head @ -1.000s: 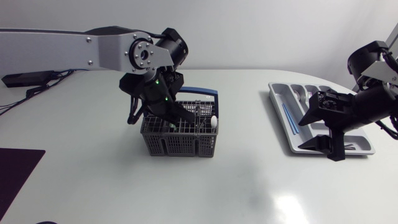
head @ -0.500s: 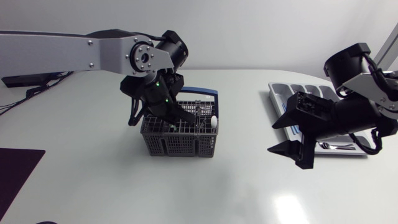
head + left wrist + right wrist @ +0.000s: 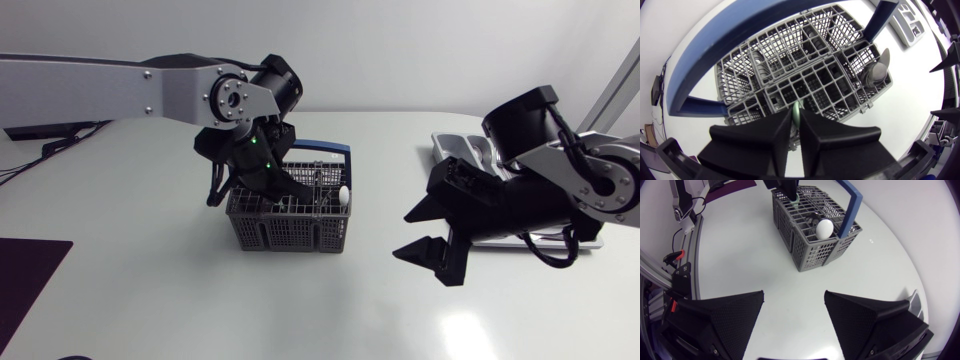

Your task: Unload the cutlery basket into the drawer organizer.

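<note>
Two claws are in view. The left claw point(image 3: 796, 116) is over the top of the grey cutlery basket point(image 3: 262, 228) and clamped on a pale green handle point(image 3: 797, 106) in one of its cells. The right claw point(image 3: 424, 231) is spread wide and empty above the surface point(image 3: 150, 280), between the basket and the drawer organizer point(image 3: 452, 150), which is largely hidden by the right arm point(image 3: 560, 170). A white rounded utensil point(image 3: 824, 228) stands in the basket.

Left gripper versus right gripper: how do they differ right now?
The left gripper is over the top of the basket; the right gripper hangs over bare table between basket and organizer. The left is shut on a pale green handle; the right is wide open and empty. Both have matte black wedge fingers.
</note>
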Controlling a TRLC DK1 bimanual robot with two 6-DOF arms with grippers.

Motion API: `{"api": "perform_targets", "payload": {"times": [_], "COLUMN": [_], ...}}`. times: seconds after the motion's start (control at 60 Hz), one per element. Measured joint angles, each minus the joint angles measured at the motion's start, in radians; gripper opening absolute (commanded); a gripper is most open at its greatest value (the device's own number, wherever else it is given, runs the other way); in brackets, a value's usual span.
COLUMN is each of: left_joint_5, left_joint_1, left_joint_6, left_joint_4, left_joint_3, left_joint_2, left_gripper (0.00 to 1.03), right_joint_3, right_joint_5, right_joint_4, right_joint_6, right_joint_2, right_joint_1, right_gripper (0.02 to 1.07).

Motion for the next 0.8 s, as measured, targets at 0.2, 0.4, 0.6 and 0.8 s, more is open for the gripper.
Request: {"api": "perform_targets", "payload": {"times": [0.2, 0.4, 0.6, 0.8], "left_joint_5": [-0.014, -0.026, -0.049, -0.068], "left_joint_1": [-0.002, -0.01, -0.021, -0.027], "left_joint_6": [0.0, 0.0, 0.0, 0.005], "left_joint_4": [0.001, 0.0, 0.0, -0.012], "left_joint_3": [0.0, 0.0, 0.0, 0.002], "left_joint_2": [-0.002, -0.008, -0.032, -0.062], "left_gripper": [0.04, 0.04, 0.04, 0.04], "right_joint_3": [-0.034, -0.038, -0.065, -0.076], "right_joint_5": [0.005, 0.005, 0.008, 0.008], "right_joint_4": [0.011, 0.015, 0.037, 0.039], "right_joint_6": [0.018, 0.018, 0.018, 0.018], "right_joint_2": [0.0, -0.003, -0.003, -0.003], "right_joint_1": [0.025, 0.027, 0.029, 0.029], "right_gripper": [0.89, 0.89, 0.89, 0.89]}}
